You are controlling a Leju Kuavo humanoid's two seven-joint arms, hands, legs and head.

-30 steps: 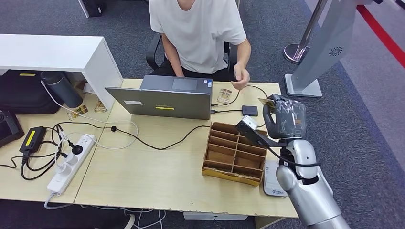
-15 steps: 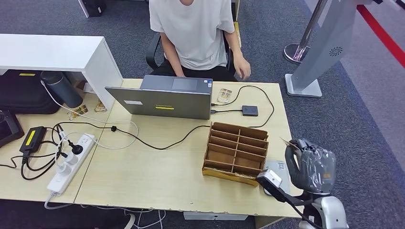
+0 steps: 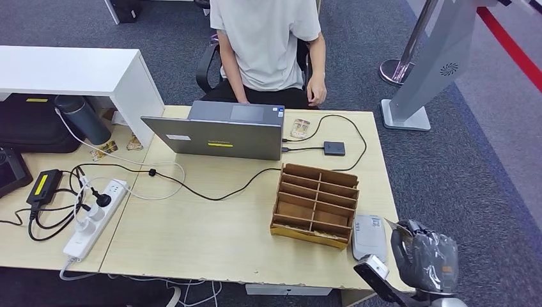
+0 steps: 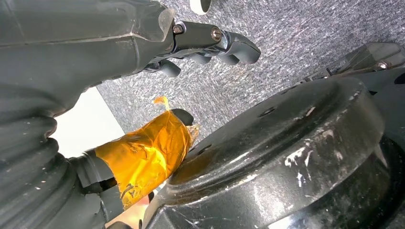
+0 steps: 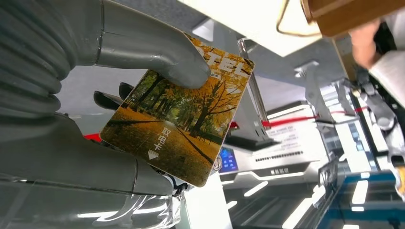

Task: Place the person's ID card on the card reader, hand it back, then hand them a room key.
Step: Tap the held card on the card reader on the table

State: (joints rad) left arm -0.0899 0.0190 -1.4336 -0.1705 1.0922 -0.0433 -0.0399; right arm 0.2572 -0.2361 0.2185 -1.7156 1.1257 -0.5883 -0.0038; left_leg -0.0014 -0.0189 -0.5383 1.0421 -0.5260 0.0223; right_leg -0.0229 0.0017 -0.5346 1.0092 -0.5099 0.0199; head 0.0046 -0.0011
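Note:
My right hand hangs just off the desk's near right corner, beside the white card reader. It pinches a room key card printed with autumn trees between thumb and fingers; the card's edge sticks up from the hand in the head view. Another small card lies on the desk next to the laptop. The person sits across the desk, one hand lowered at the far edge. My left hand hangs low over grey carpet, fingers apart and holding nothing.
A cardboard divider box stands left of the reader. A grey laptop, a small black device on a cable, and a power strip with cables share the desk. A stanchion base stands at the right.
My right hand, still holding the card, has dropped from beside the person's hand down to the desk's near right corner. The person has drawn that hand back.

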